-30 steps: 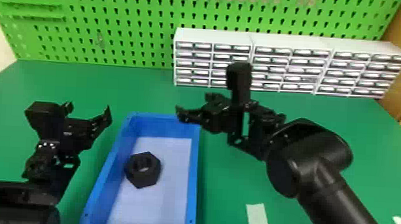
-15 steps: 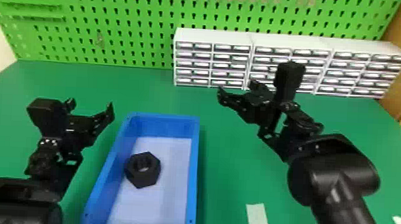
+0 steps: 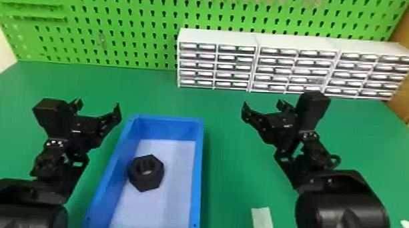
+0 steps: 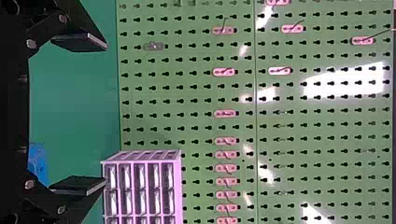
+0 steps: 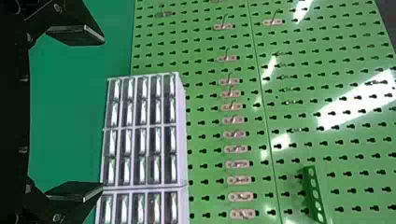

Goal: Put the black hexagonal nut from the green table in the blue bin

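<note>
At nine o'clock within the blue bin (image 3: pixel 197 175), one black hexagonal nut (image 3: pixel 146 173), seemingly delivered, hence left gripper (image 3: pixel 97 105) and right gripper (image 3: pixel 263 106) spread, empty, needing no hold.

We see a green table (image 3: pixel 230 176). On it we see a blue bin (image 3: pixel 197 175) between the left gripper (image 3: pixel 97 104) and the right gripper (image 3: pixel 262 105). We spot white drawers (image 3: pixel 218 37) past the right gripper, and two pale strips (image 3: pixel 263 225) on its near side.
</note>
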Tool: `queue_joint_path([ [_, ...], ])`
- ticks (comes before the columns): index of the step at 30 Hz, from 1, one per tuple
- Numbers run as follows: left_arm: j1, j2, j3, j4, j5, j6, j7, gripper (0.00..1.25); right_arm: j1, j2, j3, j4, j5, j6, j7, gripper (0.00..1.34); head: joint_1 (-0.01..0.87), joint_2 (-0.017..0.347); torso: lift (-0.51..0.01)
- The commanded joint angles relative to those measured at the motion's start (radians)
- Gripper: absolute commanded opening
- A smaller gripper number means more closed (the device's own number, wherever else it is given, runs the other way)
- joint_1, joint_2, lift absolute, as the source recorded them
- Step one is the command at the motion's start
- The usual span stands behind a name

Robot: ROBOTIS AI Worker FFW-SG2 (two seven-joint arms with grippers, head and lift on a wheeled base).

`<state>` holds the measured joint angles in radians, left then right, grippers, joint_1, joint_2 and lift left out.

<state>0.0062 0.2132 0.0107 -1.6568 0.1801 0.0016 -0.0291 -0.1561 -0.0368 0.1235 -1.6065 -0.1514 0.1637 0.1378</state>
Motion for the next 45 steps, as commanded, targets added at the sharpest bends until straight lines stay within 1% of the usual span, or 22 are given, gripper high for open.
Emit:
queue_joint_path([
  [1, -0.003, 0.000, -0.009, 0.000, 0.002, 0.000, 0.000, 1.00, 0.029, 0.003, -0.008, 0.023, 0.019, -0.072, -0.009, 1.14, 0.686, 0.052, -0.097],
  [7, -0.006, -0.001, -0.018, 0.000, 0.002, -0.002, 0.000, 1.00, 0.064, 0.015, -0.022, 0.048, 0.082, -0.176, -0.064, 1.14, 0.686, 0.052, -0.097],
  [10, -0.006, -0.001, -0.020, 0.000, 0.002, 0.000, 0.000, 1.00, 0.084, 0.021, -0.025, 0.060, 0.081, -0.214, -0.099, 1.14, 0.686, 0.052, -0.097],
  [13, -0.006, -0.001, -0.021, 0.000, 0.002, -0.002, 0.000, 1.00, 0.095, 0.023, -0.030, 0.060, 0.082, -0.219, -0.110, 1.14, 0.686, 0.052, -0.097],
  [16, -0.008, -0.003, -0.023, 0.000, 0.001, 0.000, 0.000, 1.00, 0.109, 0.023, -0.022, 0.079, 0.084, -0.288, -0.162, 1.14, 0.686, 0.052, -0.097],
  [19, -0.006, -0.003, -0.025, 0.002, -0.001, 0.000, 0.000, 1.00, 0.118, 0.028, -0.016, 0.091, 0.070, -0.311, -0.193, 1.14, 0.686, 0.052, -0.097],
  [21, -0.006, -0.005, -0.026, 0.003, -0.002, 0.000, 0.000, 1.00, 0.119, 0.032, -0.019, 0.102, 0.062, -0.311, -0.196, 1.14, 0.686, 0.052, -0.097],
  [24, -0.003, -0.006, -0.026, 0.006, -0.004, 0.000, 0.000, 1.00, 0.121, 0.032, -0.016, 0.112, 0.050, -0.308, -0.196, 1.14, 0.686, 0.052, -0.097],
  [26, -0.002, -0.006, -0.029, 0.006, -0.001, 0.000, 0.000, 1.00, 0.125, 0.034, -0.019, 0.111, 0.047, -0.285, -0.195, 1.14, 0.686, 0.052, -0.097],
  [36, -0.003, -0.006, -0.044, 0.005, 0.006, 0.000, 0.000, 1.00, 0.135, 0.034, -0.035, 0.112, 0.046, -0.294, -0.195, 1.14, 0.686, 0.052, -0.097],
  [40, -0.002, -0.006, -0.046, 0.005, 0.010, 0.000, 0.000, 1.00, 0.136, 0.028, -0.028, 0.112, 0.036, -0.296, -0.195, 1.14, 0.686, 0.052, -0.097],
  [45, -0.003, -0.006, -0.046, 0.005, 0.010, 0.000, 0.000, 1.00, 0.138, 0.031, -0.039, 0.112, 0.039, -0.296, -0.195, 1.14, 0.686, 0.052, -0.097],
])
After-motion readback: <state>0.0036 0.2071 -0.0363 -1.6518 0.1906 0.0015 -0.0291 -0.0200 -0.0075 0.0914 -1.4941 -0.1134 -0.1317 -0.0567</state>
